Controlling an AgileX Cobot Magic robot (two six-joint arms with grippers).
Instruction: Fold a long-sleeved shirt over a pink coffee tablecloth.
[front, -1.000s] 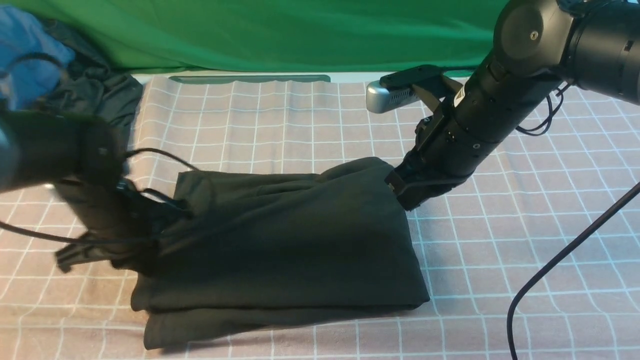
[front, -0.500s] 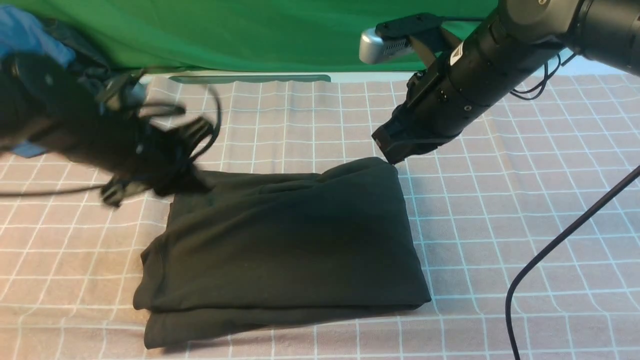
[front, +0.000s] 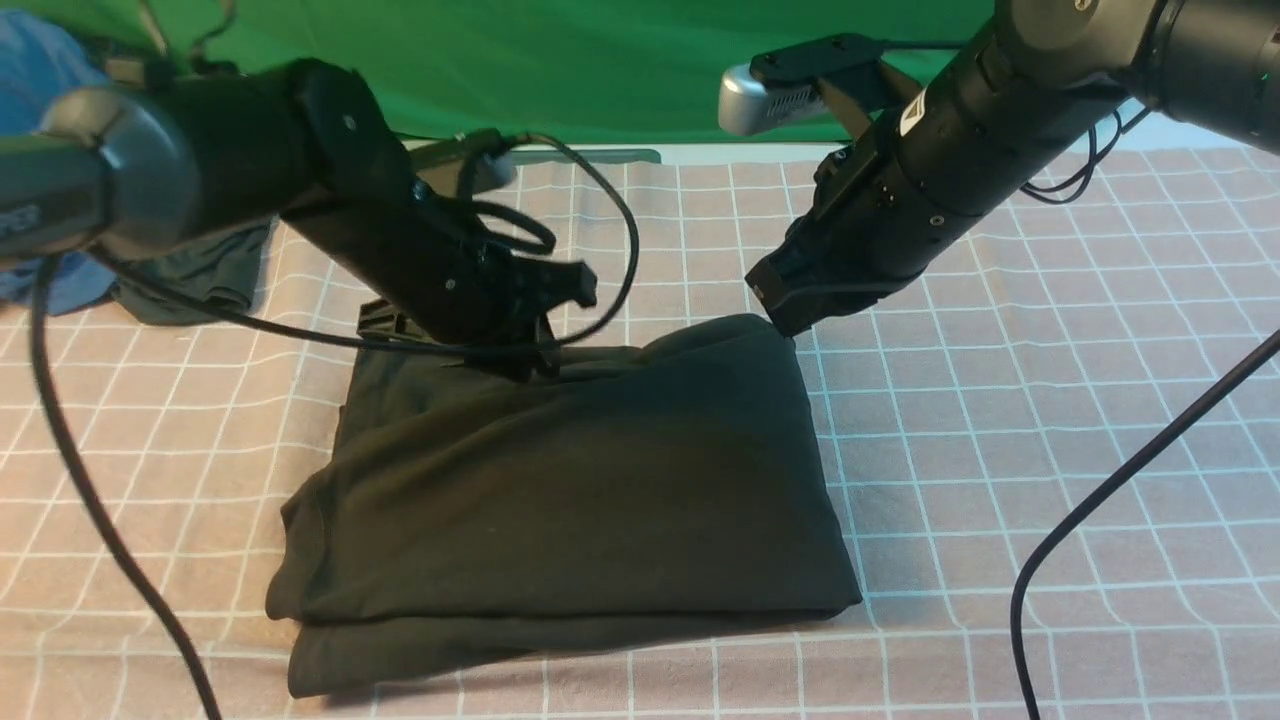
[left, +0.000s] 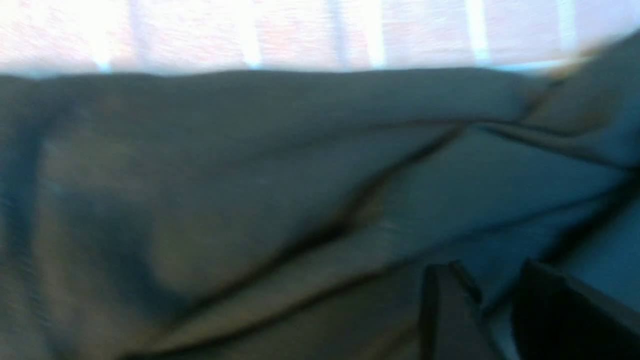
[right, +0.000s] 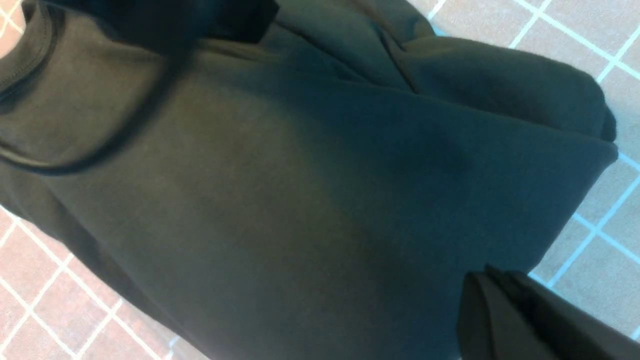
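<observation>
Your left gripper (front: 520, 345) has swung in from the far-left side and now moves just above the shirt near its far edge, while your right gripper (front: 785, 320) has hardly moved in the last half second and hangs just above the far-right corner. The shirt lies folded into a thick rectangle in the middle of the tablecloth (front: 1000, 480), layers stacked, lower layer peeking out at the near edge. From here, you risk dragging the top layer if the left arm pushes or lifts with fabric caught, undoing the fold; its loose cable (front: 600, 230) also hangs near the cloth. The left wrist view, blurred, shows two fingers (left: 445, 310) slightly parted over a crease, gripping nothing you can see. The right wrist view shows its fingers (right: 505, 315) pressed together, apparently empty, plus the collar ribbing that the front view hides.
</observation>
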